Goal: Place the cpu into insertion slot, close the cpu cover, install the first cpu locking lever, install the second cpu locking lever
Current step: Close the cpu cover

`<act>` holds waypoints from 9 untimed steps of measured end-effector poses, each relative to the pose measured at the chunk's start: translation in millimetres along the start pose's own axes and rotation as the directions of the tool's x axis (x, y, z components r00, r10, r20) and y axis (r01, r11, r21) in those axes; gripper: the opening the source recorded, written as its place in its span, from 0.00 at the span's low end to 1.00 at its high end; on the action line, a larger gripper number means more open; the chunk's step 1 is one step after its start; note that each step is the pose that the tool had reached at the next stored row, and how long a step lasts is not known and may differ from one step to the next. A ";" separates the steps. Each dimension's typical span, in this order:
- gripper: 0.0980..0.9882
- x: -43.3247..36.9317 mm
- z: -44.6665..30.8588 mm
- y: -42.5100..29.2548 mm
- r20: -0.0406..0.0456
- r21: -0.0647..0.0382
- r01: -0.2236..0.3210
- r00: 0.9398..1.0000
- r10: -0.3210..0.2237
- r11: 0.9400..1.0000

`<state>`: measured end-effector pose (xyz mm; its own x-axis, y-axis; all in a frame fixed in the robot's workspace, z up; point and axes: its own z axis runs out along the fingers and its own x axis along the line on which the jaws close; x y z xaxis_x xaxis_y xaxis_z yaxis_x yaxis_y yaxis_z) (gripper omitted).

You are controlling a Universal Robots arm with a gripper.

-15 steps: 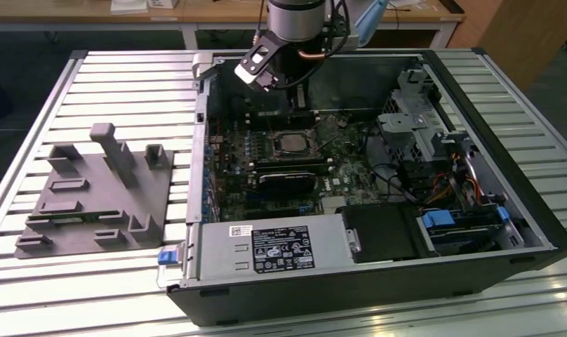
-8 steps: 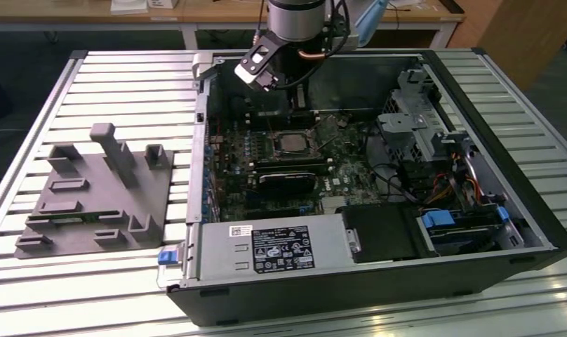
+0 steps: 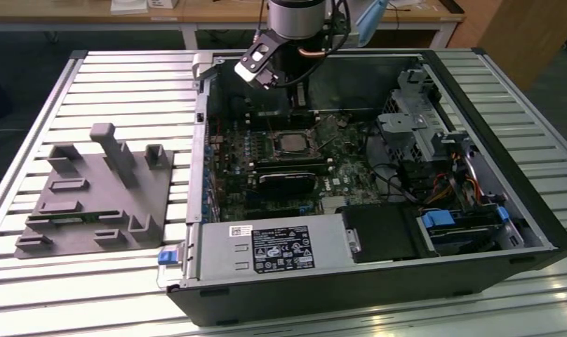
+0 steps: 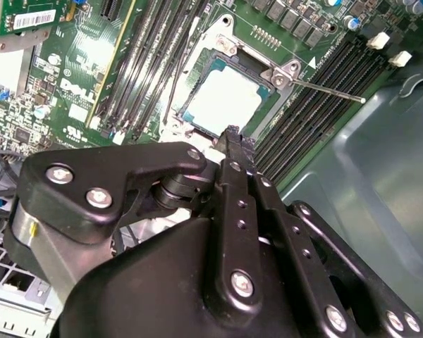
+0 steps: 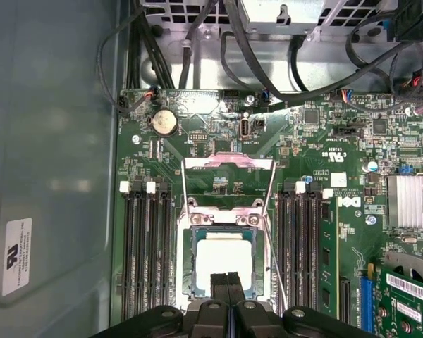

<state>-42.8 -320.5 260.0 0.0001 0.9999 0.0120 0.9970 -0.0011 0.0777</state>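
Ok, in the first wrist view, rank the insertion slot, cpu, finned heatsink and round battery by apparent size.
1. insertion slot
2. cpu and finned heatsink: these look alike and the heatsink runs off frame, so they are unranked
3. round battery

We read this as robotics lab or test workshop. We see slatted metal bench [image 3: 124,77], opened desktop computer case [image 3: 358,298] lying flat on it, bare motherboard [image 5: 317,162] exposed, grey moulded fixture block [image 3: 87,210] alongside at exterior view's left, robot arm [image 3: 297,21] with black gripper [image 5: 228,278] above case, light wooden desks [image 3: 227,12] behind.
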 end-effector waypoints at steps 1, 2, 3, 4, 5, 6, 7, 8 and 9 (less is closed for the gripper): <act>0.01 0.0 0.0 0.0 0.000 0.000 0.000 1.000 0.000 1.000; 0.01 0.0 0.0 0.0 0.000 0.000 0.000 1.000 0.000 1.000; 0.01 0.0 0.0 0.0 0.000 0.000 0.000 1.000 0.000 1.000; 0.01 0.0 -0.1 0.5 0.000 0.000 0.000 1.000 0.000 1.000; 0.01 0.0 -0.1 1.3 0.000 0.000 0.000 1.000 0.000 1.000; 0.01 0.0 0.1 2.7 0.000 0.000 0.000 1.000 0.000 1.000; 0.01 0.0 0.3 5.1 0.000 0.000 0.000 1.000 0.000 1.000; 0.01 0.0 0.3 5.7 0.000 0.000 0.000 1.000 0.000 1.000; 0.01 0.0 0.4 6.4 0.000 0.000 0.000 1.000 0.000 1.000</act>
<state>-36.3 -320.5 260.1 0.0002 0.9999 0.0120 0.9970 -0.0011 0.0777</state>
